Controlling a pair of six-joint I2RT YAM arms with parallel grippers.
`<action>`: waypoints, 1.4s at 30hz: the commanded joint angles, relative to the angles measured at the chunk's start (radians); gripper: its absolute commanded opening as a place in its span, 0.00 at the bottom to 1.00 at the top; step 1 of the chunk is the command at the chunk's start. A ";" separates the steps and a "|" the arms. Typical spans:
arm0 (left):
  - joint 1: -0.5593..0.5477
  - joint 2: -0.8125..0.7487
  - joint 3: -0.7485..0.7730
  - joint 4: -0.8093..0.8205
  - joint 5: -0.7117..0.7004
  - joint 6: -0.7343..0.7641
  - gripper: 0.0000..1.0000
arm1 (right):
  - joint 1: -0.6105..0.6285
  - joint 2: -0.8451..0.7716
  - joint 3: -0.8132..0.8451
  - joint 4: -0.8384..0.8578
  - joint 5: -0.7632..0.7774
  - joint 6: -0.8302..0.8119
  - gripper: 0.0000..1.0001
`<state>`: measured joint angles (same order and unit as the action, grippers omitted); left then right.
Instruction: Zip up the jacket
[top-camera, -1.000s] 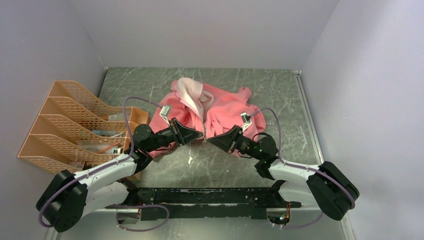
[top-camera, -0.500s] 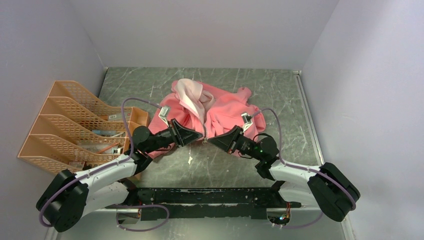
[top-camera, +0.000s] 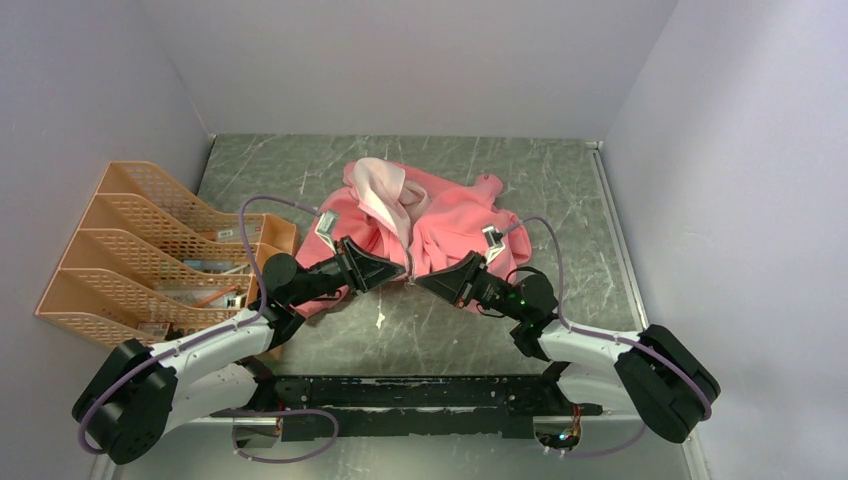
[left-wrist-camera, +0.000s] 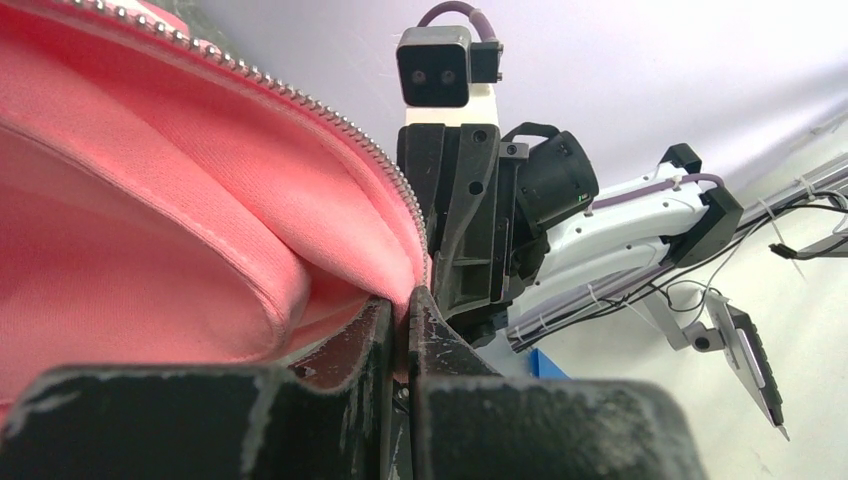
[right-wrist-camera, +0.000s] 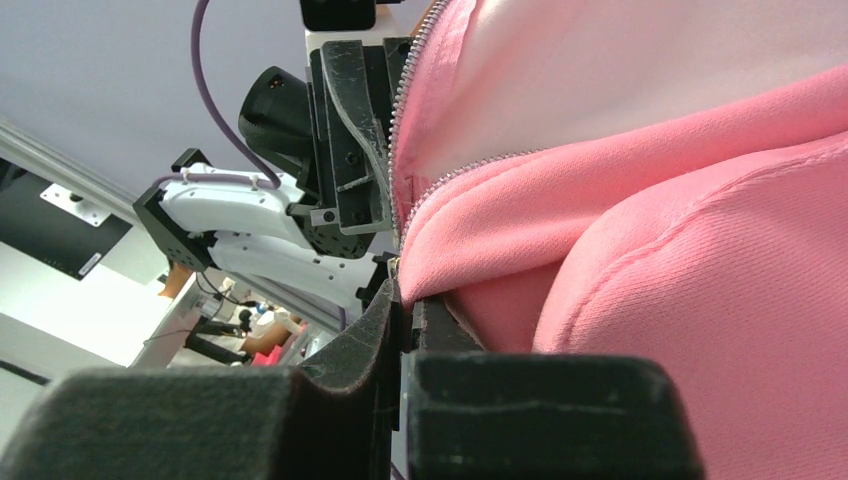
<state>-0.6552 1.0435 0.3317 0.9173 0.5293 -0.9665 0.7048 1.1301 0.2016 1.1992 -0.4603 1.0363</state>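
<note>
Left gripper (top-camera: 402, 272), right gripper (top-camera: 420, 281) close together — each clamped on a jacket (top-camera: 455, 215) zipper edge — rack (top-camera: 140, 245) well apart.

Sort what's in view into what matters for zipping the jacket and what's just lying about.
For the job: jacket, zipper, left gripper and right gripper, each shut on a zipper edge.
Lying about: orange file rack, off to the left.

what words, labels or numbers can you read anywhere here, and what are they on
No text can be read in any view.
Jacket: no label, brand or print showing.
Orange rack: no marking visible on it.
Papers in the rack: any print is too small and blurred to read.
</note>
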 joint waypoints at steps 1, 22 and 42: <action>0.003 0.003 -0.001 0.108 0.057 -0.009 0.08 | -0.002 0.003 0.001 0.048 -0.021 0.005 0.00; 0.003 0.016 -0.008 0.127 0.058 -0.017 0.08 | -0.002 0.016 -0.008 0.117 -0.039 0.024 0.00; 0.003 0.041 -0.004 0.165 0.107 -0.024 0.08 | -0.002 0.009 0.007 0.103 -0.010 0.024 0.00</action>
<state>-0.6514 1.0821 0.3313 0.9840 0.5804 -0.9848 0.7048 1.1545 0.2016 1.2530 -0.4786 1.0584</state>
